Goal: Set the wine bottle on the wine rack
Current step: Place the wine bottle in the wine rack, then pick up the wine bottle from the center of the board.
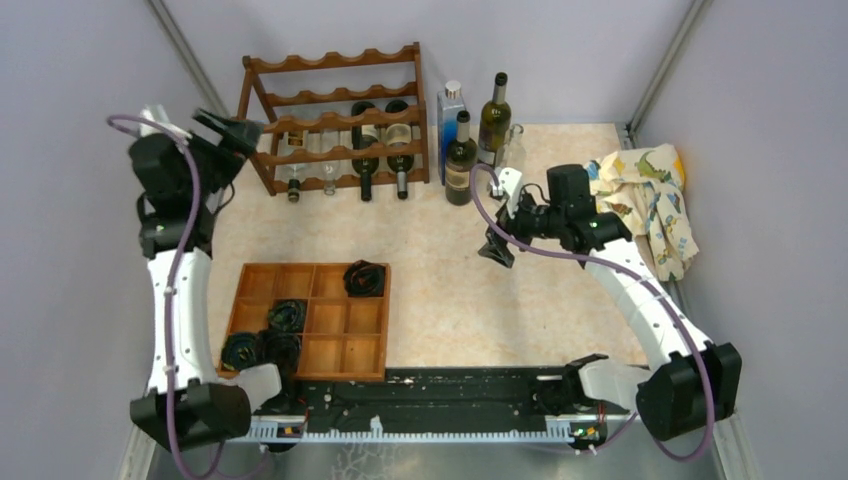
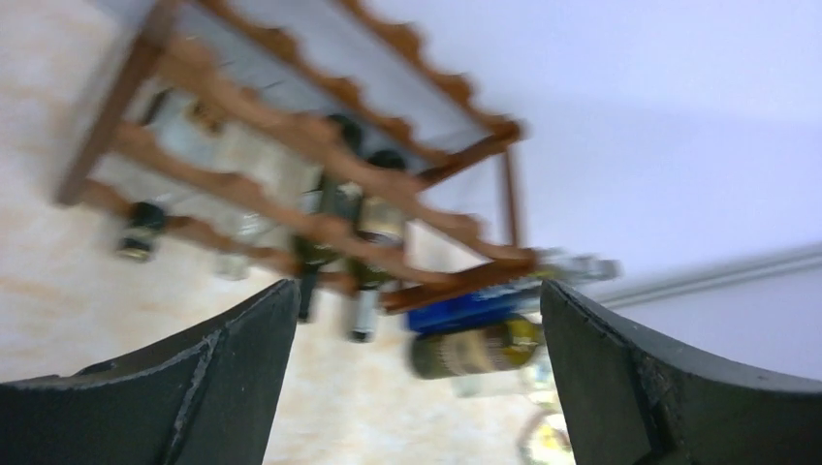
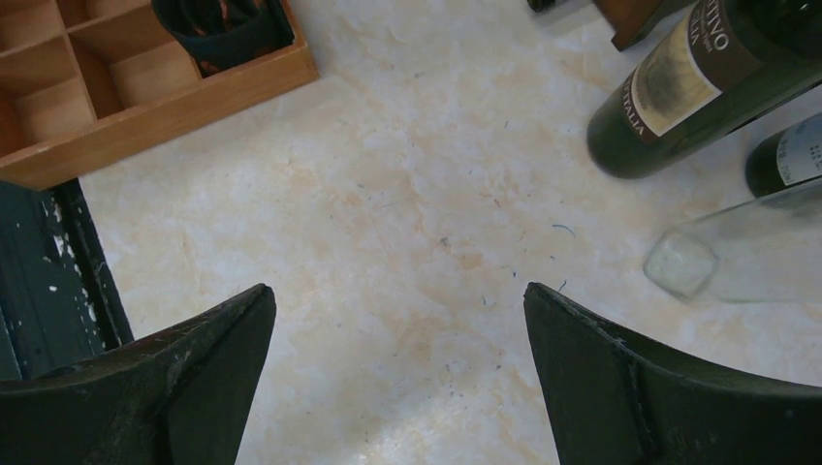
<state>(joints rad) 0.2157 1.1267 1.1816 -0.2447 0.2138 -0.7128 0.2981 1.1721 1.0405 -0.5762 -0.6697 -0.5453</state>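
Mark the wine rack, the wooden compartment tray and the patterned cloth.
wine rack (image 1: 335, 59), top external view, on its top scalloped rail.
wooden compartment tray (image 1: 345, 352), top external view, on a bare compartment floor.
patterned cloth (image 1: 650, 190), top external view, on its bunched middle.

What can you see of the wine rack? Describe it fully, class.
The wine rack is a dark reddish-brown wooden open frame with wavy scalloped rails in tiers. It stands upright on the table, far left, by the back wall. Two dark labelled bottles and two clear bottles lie in its lower tiers, necks toward the arms.
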